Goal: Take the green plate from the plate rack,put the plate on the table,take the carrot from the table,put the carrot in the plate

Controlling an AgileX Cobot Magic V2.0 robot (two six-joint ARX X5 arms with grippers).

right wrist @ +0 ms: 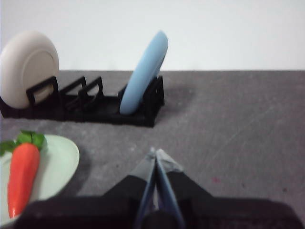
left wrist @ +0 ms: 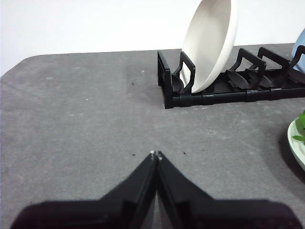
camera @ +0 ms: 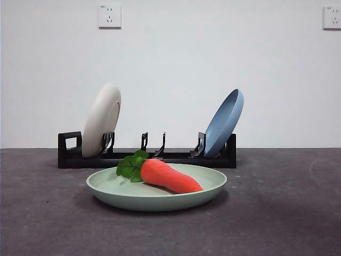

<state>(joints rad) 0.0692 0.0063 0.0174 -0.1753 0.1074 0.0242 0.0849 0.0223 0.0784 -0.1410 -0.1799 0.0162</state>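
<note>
The green plate [camera: 156, 193] lies flat on the table [camera: 287, 213] in front of the plate rack [camera: 176, 157]. The carrot [camera: 169, 175] lies in the plate, leaves toward the left. Plate [right wrist: 59, 164] and carrot [right wrist: 23, 176] also show in the right wrist view; only the plate's rim [left wrist: 296, 145] and a bit of the carrot's leaves show in the left wrist view. My left gripper [left wrist: 156, 154] is shut and empty over bare table, apart from the rack [left wrist: 214, 98]. My right gripper [right wrist: 155, 153] is shut and empty, beside the plate. Neither arm shows in the front view.
A cream-white plate [camera: 101, 120] stands at the rack's left end by the loop handle [camera: 70, 141]. A blue plate [camera: 224, 122] leans at the right end. The rack's middle slots hold nothing. A white wall stands behind the table.
</note>
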